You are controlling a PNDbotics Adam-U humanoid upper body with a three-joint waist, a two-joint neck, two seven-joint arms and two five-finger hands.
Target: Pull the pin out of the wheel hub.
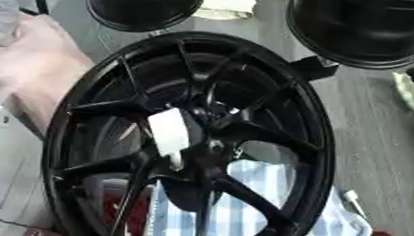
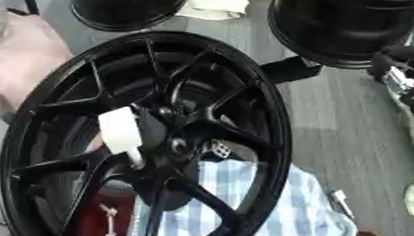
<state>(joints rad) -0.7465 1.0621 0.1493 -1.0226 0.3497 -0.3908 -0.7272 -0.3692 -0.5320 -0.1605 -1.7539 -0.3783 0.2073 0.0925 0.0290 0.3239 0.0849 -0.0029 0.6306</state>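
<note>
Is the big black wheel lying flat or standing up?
Lying roughly flat: the wheel faces up, and the blue checked cloth shows through its spokes.

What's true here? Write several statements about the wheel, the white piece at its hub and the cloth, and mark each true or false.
1. The wheel is black. True.
2. A white piece sits by the hub. True.
3. The cloth behind the spokes is plain red. False: it is blue and white checked.
4. A robot hand grips the white piece. False: nothing touches it.
5. The wheel has no spokes. False: several run out from the hub.
</note>
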